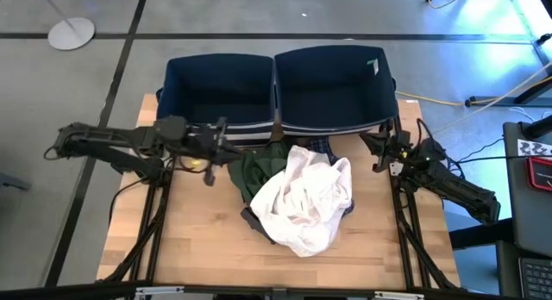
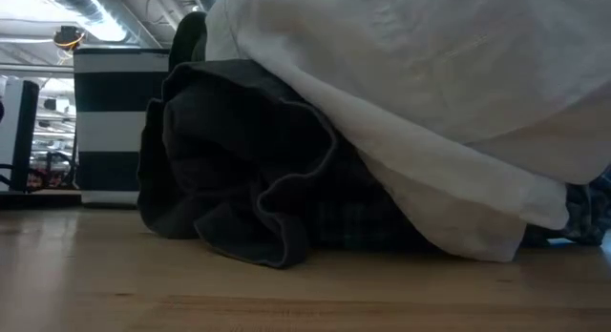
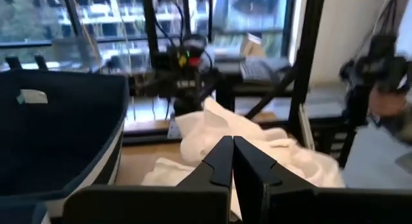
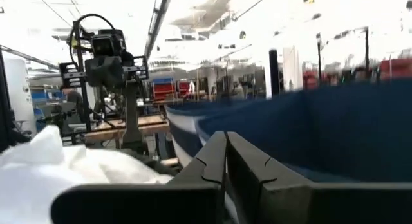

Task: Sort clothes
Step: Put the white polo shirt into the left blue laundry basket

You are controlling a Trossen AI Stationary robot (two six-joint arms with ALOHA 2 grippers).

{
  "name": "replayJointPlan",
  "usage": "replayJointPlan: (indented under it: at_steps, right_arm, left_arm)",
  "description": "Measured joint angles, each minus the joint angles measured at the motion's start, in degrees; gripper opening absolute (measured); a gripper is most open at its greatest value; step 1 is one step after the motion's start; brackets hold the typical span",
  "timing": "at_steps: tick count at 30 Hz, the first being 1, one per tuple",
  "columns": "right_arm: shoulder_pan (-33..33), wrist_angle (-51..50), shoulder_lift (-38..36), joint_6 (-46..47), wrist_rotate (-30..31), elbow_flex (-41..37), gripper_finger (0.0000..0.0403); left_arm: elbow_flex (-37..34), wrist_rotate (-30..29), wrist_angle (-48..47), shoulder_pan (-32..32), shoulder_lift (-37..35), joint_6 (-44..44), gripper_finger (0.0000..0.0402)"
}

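Observation:
The clothes lie in one pile at the table's middle. The white garment (image 1: pixel 302 201) is on top, the dark green one (image 1: pixel 254 171) shows at its left, a bit of the plaid shirt (image 1: pixel 321 146) at the far side, and the dark grey one (image 1: pixel 250 219) under the near left. In the low view the white garment (image 2: pixel 430 103) drapes over the dark grey one (image 2: pixel 239 179) and the plaid shirt (image 2: pixel 372 222). My left gripper (image 1: pixel 226 145) (image 3: pixel 232 150) is shut, left of the pile. My right gripper (image 1: pixel 373 143) (image 4: pixel 225 147) is shut, right of the pile by the right bin.
Two navy fabric bins with white stripes stand side by side at the table's far edge, the left bin (image 1: pixel 220 93) and the right bin (image 1: pixel 336 89), both open at the top. Bare wood (image 1: pixel 207 248) lies near and left of the pile.

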Motion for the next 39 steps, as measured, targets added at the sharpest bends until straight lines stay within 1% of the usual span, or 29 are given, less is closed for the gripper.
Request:
replayJointPlan:
  at_steps: [3,7,10,12,15,17,19,21,24,29,32,35,39]
  right_arm:
    - [0.00,3.93,0.00,-1.74,0.05,0.33,0.0019]
    - [-0.01,8.19,0.00,-1.93,0.55,0.33,0.0019]
    - [-0.02,10.15,0.00,-1.92,0.55,0.36,0.0019]
    - [0.00,11.66,0.00,-1.94,0.53,0.36,0.0019]
    - [-0.02,13.38,0.00,-2.81,0.61,0.44,0.0019]
    - [-0.01,13.40,-0.01,-3.71,0.63,0.47,0.0019]
    - [-0.01,13.34,0.00,-3.86,0.68,0.47,0.0019]
    - [-0.01,13.33,0.00,-3.86,0.70,0.47,0.0019]
    - [-0.02,13.32,0.00,-3.86,0.70,0.47,0.0019]
    - [-0.02,13.12,0.00,-3.86,0.72,0.47,0.0019]
    - [-0.02,13.12,0.00,-3.89,0.72,0.47,0.0019]
    - [0.00,13.18,0.00,-3.98,1.62,0.47,0.0019]
    - [-0.01,14.35,0.00,-4.02,4.36,0.49,0.0019]
  left_arm:
    - [5.79,-0.52,-2.35,-2.55,5.58,2.25,0.0000]
    - [10.03,-0.55,0.57,-5.09,11.35,7.38,0.0000]
    - [10.47,-0.59,4.97,-6.12,14.87,11.95,0.0002]
    - [10.46,-0.61,7.43,-6.68,16.67,11.79,0.0003]
    - [10.50,-0.56,13.64,-6.79,19.20,12.82,0.0003]
    - [10.48,-0.59,16.05,-6.69,20.32,12.15,0.0004]
    - [10.63,-0.73,16.54,-6.64,20.82,11.95,0.0011]
    - [11.26,-0.78,16.62,-6.66,20.90,12.17,0.0032]
    - [12.08,-1.71,16.57,-7.23,20.88,12.47,0.0084]
    - [13.25,-8.68,16.22,-8.58,20.88,15.27,0.0188]
    - [13.66,-12.83,16.13,-9.17,20.88,15.25,0.0240]
    - [13.80,-14.53,15.93,-9.88,20.88,14.41,0.0277]
    - [13.85,-14.58,14.35,-10.98,21.49,11.77,0.0302]
